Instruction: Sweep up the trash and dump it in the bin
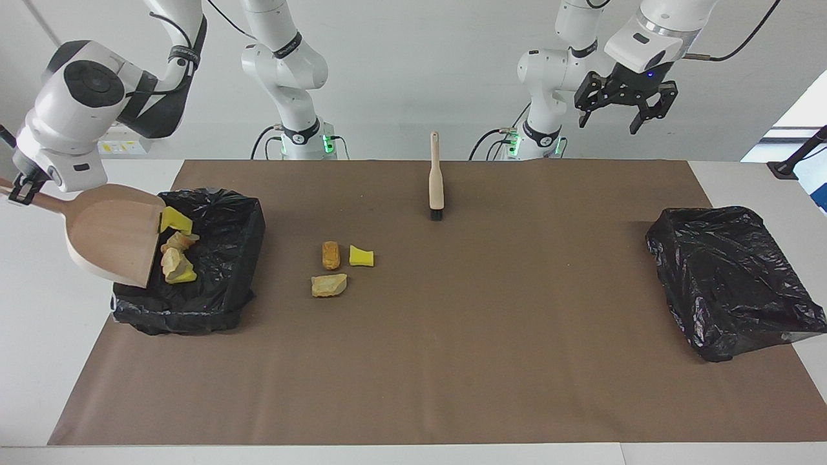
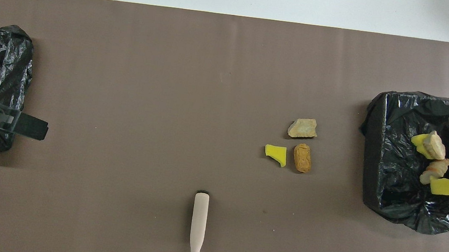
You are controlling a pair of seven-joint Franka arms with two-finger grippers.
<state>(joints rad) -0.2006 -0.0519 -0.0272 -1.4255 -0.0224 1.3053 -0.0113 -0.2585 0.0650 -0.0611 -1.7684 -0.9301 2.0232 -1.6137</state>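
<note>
**Dustpan tipped over the bin, three pieces still on the mat**

The right gripper (image 1: 19,190) is clamped on the handle of the beige plastic dustpan (image 1: 116,232), which is tilted steeply over the black-bag-lined bin (image 1: 219,258) at the right arm's end of the table. Four chunks of the trash, yellow sponge-like pieces and tan bread-like lumps (image 1: 176,252), are at the pan's lip, sliding into the bin. This load looks nearly dumped.

Three pieces remain on the brown paper mat (image 1: 452,361), close together and beside the bin toward the middle of the table: an orange-brown bread roll (image 1: 331,254), a yellow sponge wedge (image 1: 361,256) just beside it, and a tan crusty lump (image 1: 329,285) farther from the robots than those two.

The beige wooden brush with black bristles (image 1: 437,181) lies free on the mat, nearer to the robots than the three pieces. Its long axis runs away from the robots, with the handle at their edge and the bristles pointing out toward the middle of the table.

The left gripper (image 1: 624,106) hangs high with its jaws spread wide and nothing in them, over the left arm's end near a second black-bagged bin (image 1: 730,278). To sweep again, I judge it has to come down to the brush handle; the leftover trash lies from the bristles toward the right arm's bin.
</note>
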